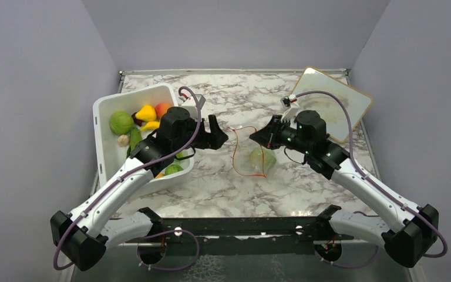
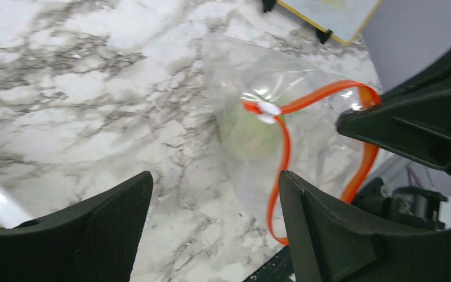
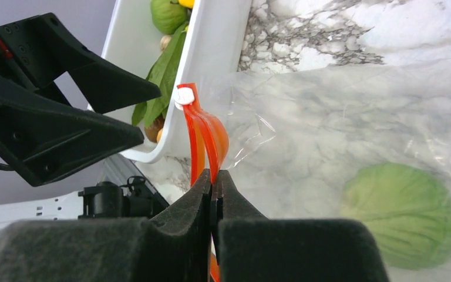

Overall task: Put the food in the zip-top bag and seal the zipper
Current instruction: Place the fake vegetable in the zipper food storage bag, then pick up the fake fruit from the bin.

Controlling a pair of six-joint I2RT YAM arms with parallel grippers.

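Note:
The clear zip-top bag [image 1: 253, 157] hangs from my right gripper between the arms, and one green food item [image 1: 263, 158] is inside it. Its red-orange zipper [image 1: 235, 154] curves open along the mouth. My right gripper [image 1: 258, 138] is shut on the zipper strip [image 3: 202, 138], just below the white slider [image 3: 183, 97]. The green item [image 3: 399, 214] shows through the plastic. My left gripper [image 1: 218, 136] is open and empty, hovering left of the bag mouth. In the left wrist view it [image 2: 214, 176] frames the marble beside the zipper [image 2: 285, 153]. More food [image 1: 121, 122] sits in the tub.
A white tub [image 1: 103, 153] at the left holds green, yellow, orange and beige toy food. A light board with a wooden frame [image 1: 335, 103] lies at the back right. Grey walls close in the table on three sides.

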